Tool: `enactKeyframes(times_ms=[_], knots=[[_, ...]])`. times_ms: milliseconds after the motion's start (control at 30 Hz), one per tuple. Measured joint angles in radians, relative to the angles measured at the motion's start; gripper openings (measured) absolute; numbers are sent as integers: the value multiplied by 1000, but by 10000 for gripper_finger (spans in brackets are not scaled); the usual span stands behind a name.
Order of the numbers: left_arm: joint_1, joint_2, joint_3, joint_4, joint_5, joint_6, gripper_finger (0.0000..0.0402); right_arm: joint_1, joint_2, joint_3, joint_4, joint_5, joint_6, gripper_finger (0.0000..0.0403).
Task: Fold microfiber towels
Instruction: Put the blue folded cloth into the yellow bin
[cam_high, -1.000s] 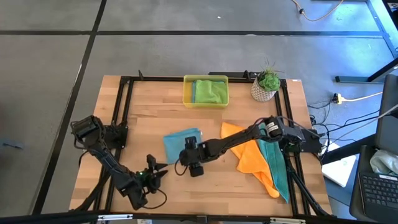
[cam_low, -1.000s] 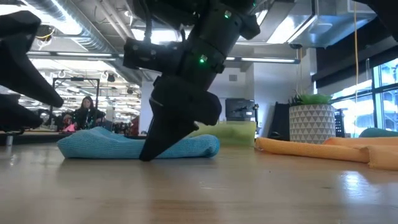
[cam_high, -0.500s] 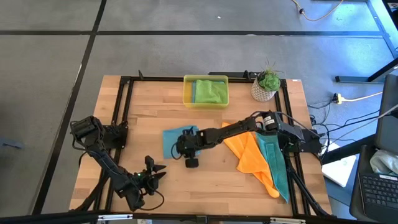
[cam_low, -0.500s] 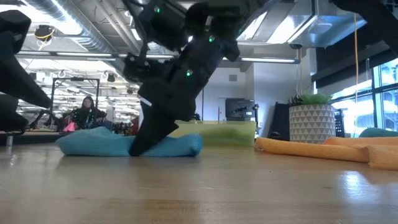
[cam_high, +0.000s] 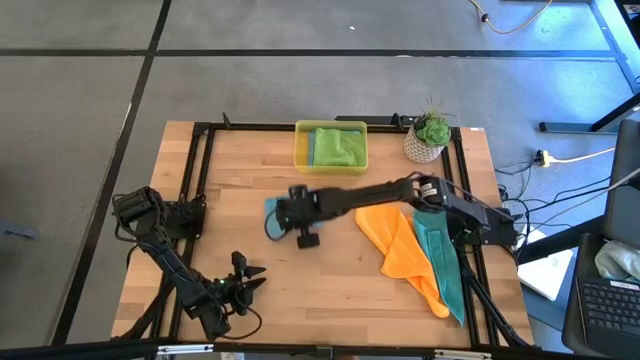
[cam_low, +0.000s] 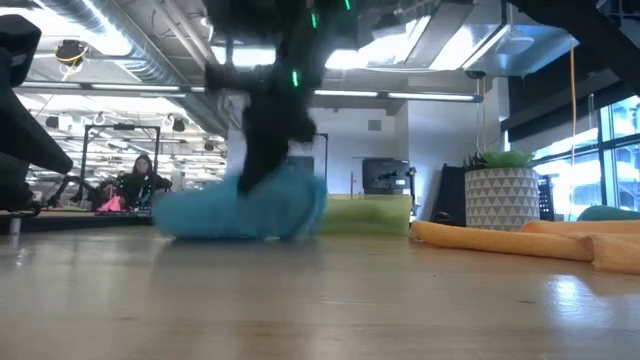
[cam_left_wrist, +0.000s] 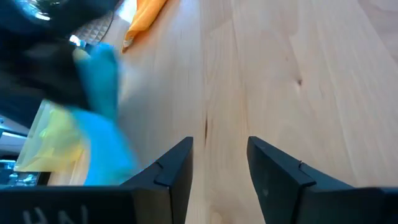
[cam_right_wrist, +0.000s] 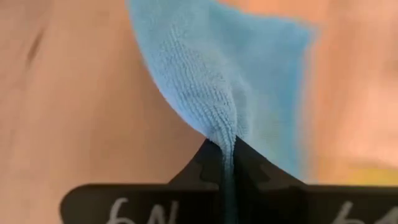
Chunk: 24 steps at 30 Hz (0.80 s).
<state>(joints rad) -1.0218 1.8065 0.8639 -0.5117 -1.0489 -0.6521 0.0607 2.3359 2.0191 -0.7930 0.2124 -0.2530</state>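
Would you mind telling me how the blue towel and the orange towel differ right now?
The blue towel is pinched in the right claw, while the orange towel lies untouched. The blue towel sits bunched near the table's middle; the orange towel lies loosely folded toward the right edge, partly over a teal towel. Both are plain cloths.

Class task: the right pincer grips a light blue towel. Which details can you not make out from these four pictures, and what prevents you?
- High view: the light blue towel, mostly hidden by the right pincer.
- Low view: its folds, smeared by motion blur.
- High view: the towels in the yellow tray, too small to count.
- Teal towel, partly under the orange towel.
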Motion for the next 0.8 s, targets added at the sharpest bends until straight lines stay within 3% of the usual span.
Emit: enactKeyframes(times_ms=[233,600,800], knots=[[-1,0,0,0,0,-10,144,-123,-2,329,-277,33,-66,8],[-5,-1,0,-2,5,-25,144,-375,-75,310,-378,32,-81,14],[-5,-1,0,-4,1,-23,144,-431,-75,310,-351,247,-153,12]])
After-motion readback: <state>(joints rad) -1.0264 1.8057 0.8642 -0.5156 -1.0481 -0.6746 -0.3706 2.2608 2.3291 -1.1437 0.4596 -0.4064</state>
